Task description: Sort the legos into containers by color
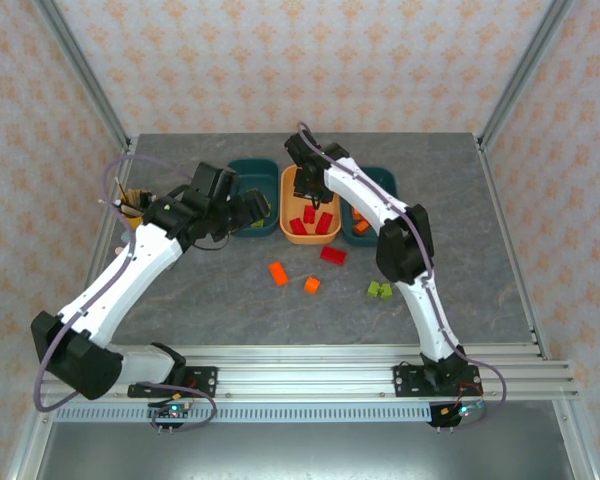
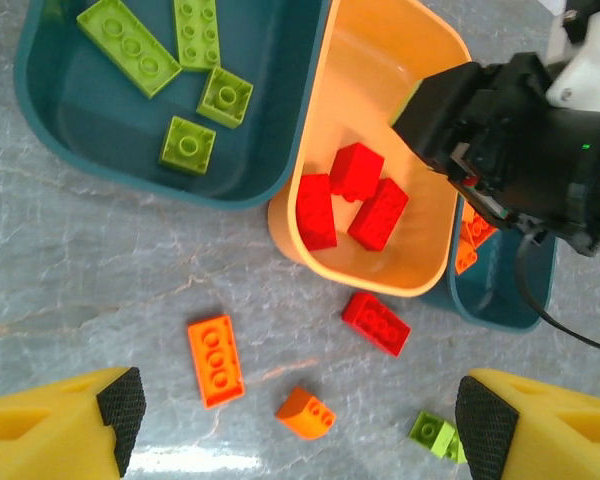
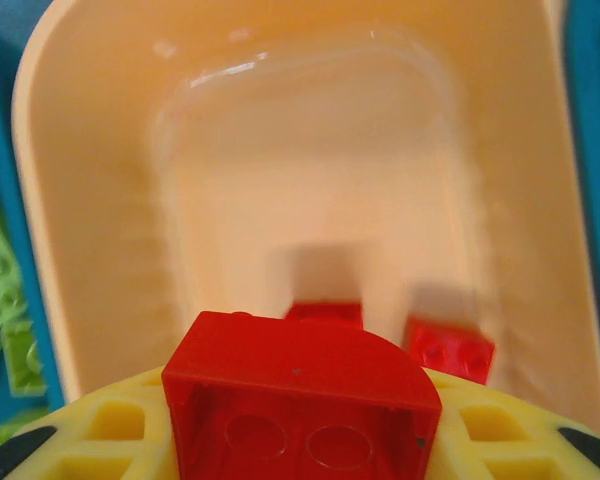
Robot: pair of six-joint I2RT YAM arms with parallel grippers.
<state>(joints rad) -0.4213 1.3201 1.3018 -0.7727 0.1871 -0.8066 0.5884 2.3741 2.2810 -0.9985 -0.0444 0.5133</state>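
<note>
Deposit of a red piece by the right arm. The right gripper (image 1: 302, 188) is clenched on a red brick (image 3: 300, 385), held above the light orange tray (image 3: 40, 200), where three red bricks (image 2: 350, 200) already lie toward the near end. By judgement, the next move calls only for the jaws to part so that the piece drops inside the rim. The right arm reaches far and leftward, elbow raised and wrist turned down. The left gripper (image 1: 258, 208) is released and holds nothing, poised over the near end of the left teal tray (image 2: 40, 110), which contains four green bricks (image 2: 188, 145). On the table (image 2: 100, 260) lie a loose red brick (image 2: 376, 323), two orange bricks (image 2: 216, 360) and loose green bricks (image 2: 432, 432).
</note>
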